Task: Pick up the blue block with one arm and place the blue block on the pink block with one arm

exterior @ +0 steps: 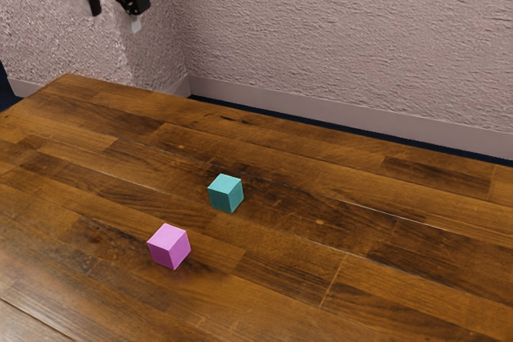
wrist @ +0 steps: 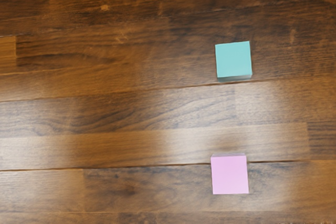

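So the black two-finger gripper [exterior: 115,15] hangs way up high with its fingers spread, nothing in them. The small teal-blue cube block [exterior: 226,193] sits flat on the dark wooden plank table [exterior: 377,230], near the small pink cube block [exterior: 169,246] but not touching it.

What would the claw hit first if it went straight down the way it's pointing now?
The claw would probably meet bare table; the blue block and pink block sit off its line.
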{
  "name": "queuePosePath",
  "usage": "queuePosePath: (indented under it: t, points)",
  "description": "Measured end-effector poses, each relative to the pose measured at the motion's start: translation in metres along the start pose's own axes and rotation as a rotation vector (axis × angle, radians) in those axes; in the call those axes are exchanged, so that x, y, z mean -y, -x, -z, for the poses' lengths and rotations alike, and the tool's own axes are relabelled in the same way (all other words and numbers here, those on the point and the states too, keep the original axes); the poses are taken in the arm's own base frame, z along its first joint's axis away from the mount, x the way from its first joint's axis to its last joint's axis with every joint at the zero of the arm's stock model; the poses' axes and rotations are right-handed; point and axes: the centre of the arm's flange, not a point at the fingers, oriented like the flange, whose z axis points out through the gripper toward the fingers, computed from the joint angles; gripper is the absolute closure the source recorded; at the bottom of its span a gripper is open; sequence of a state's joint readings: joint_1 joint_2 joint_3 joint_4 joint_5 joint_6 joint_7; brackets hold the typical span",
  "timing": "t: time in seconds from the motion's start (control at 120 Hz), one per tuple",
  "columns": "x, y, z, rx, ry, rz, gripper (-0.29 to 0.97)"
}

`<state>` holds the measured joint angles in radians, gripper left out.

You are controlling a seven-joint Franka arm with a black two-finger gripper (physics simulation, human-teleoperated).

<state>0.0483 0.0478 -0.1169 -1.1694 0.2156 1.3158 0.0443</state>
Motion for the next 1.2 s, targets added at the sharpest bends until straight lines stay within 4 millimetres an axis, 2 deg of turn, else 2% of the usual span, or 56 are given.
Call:
queuePosePath:
  t: [0.067, 0.083, 0.125, 0.167, 0.25, 0.3, 0.375, 0.442, 0.508, 0.575, 0.658, 0.85, 1.042, 1.117, 1.2]
  points:
    - [-0.012, -0.003, -0.003, 0.001, 0.01, -0.026, 0.0]
    - [-0.015, -0.005, -0.01, 0.014, 0.011, -0.035, 0.0]
    - [-0.025, -0.012, -0.038, 0.055, 0.007, -0.055, 0.0]
    - [-0.032, -0.021, -0.074, 0.091, 0.003, -0.07, 0.0]
    - [-0.036, -0.035, -0.136, 0.128, -0.002, -0.079, 0.0]
    - [-0.035, -0.044, -0.167, 0.138, 0.001, -0.078, 0.0]
    - [-0.038, -0.059, -0.198, 0.126, 0.007, -0.081, 0.0]
    - [-0.044, -0.072, -0.219, 0.115, 0.017, -0.084, 0.0]
    - [-0.049, -0.079, -0.23, 0.097, 0.032, -0.076, 0.0]
    - [-0.053, -0.076, -0.257, 0.114, 0.053, -0.063, 0.0]
    - [-0.055, -0.074, -0.28, 0.118, 0.07, -0.034, 0.0]
    - [-0.042, -0.079, -0.35, 0.147, 0.101, 0.057, 0.0]
    - [-0.043, -0.091, -0.409, 0.164, 0.127, 0.098, 0.0]
    - [-0.047, -0.099, -0.422, 0.155, 0.134, 0.1, 0.0]
    - [-0.058, -0.105, -0.422, 0.137, 0.146, 0.089, 0.0]
